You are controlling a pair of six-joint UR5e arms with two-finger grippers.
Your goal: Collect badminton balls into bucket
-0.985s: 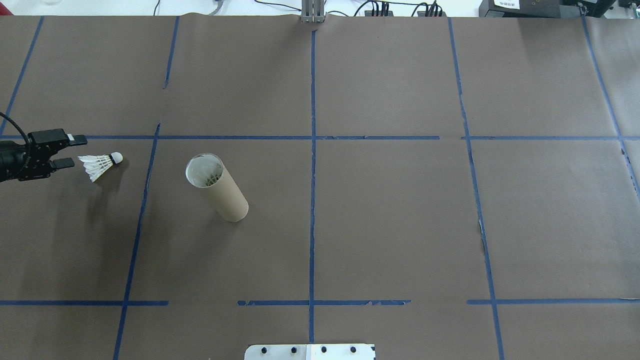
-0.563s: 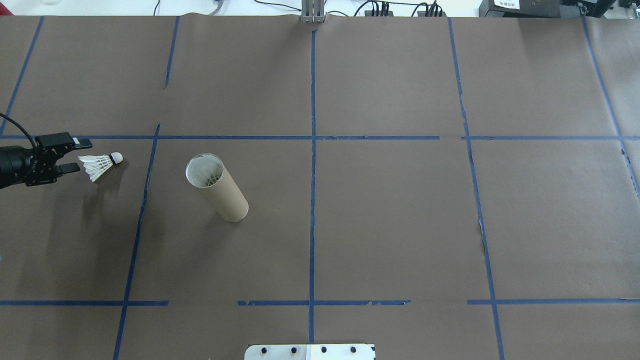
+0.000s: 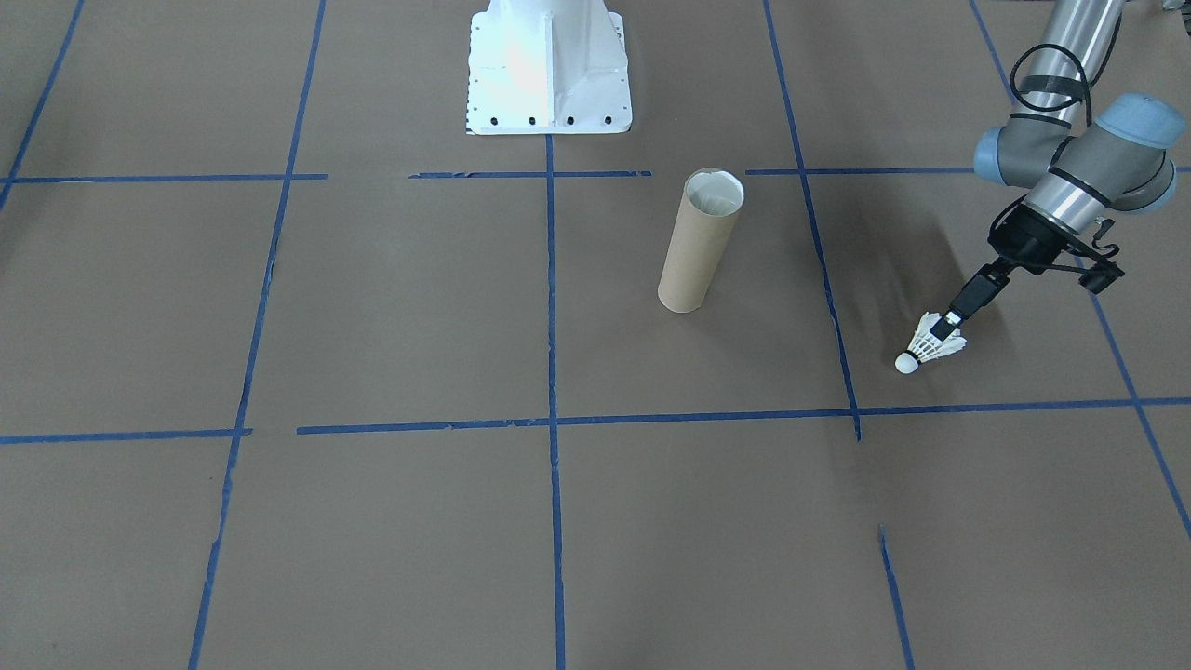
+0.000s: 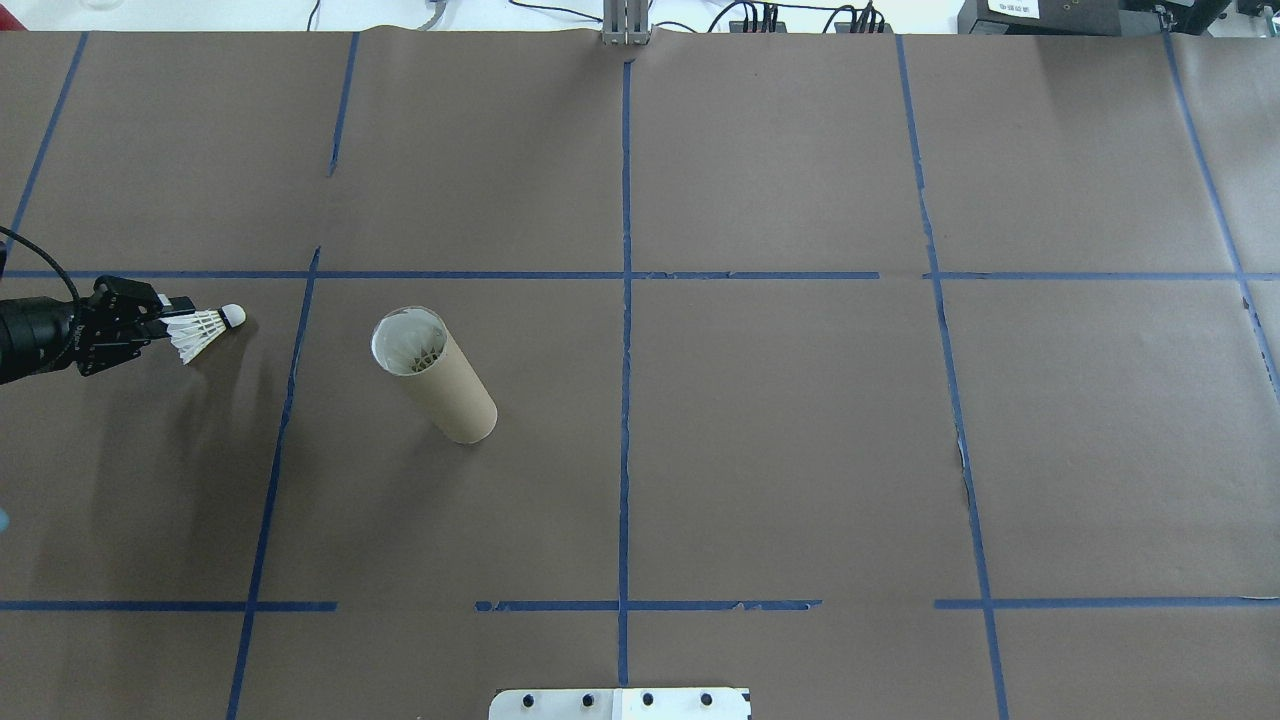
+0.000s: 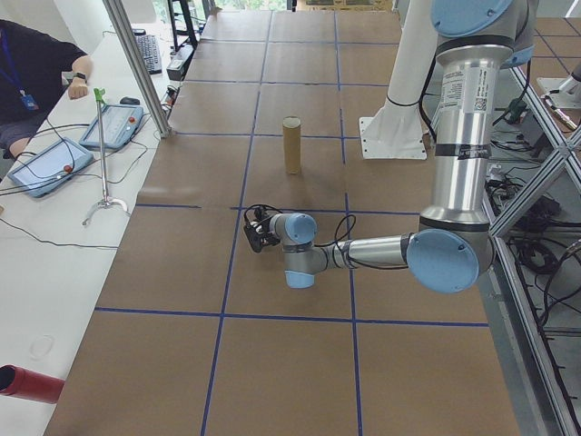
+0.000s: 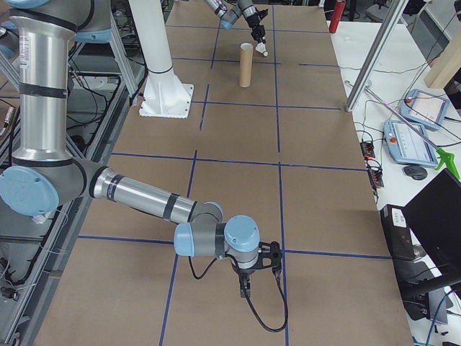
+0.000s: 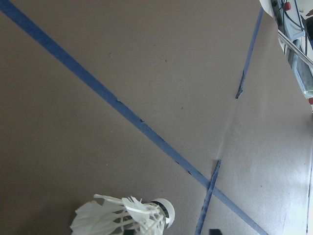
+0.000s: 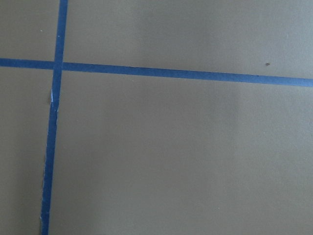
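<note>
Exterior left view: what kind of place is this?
Most likely a robotics lab data-collection cell. A UR arm on a white pedestal works over brown paper gridded with blue tape, and a seated person has teach pendants at a side bench.

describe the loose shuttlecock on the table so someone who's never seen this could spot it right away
Start from the upright brown cardboard tube left of the table's centre in the overhead view, then look further left to the black left gripper. At its tips lies the shuttlecock on its side, cork toward the tube. It is the only small white feathered thing on the brown paper.
</note>
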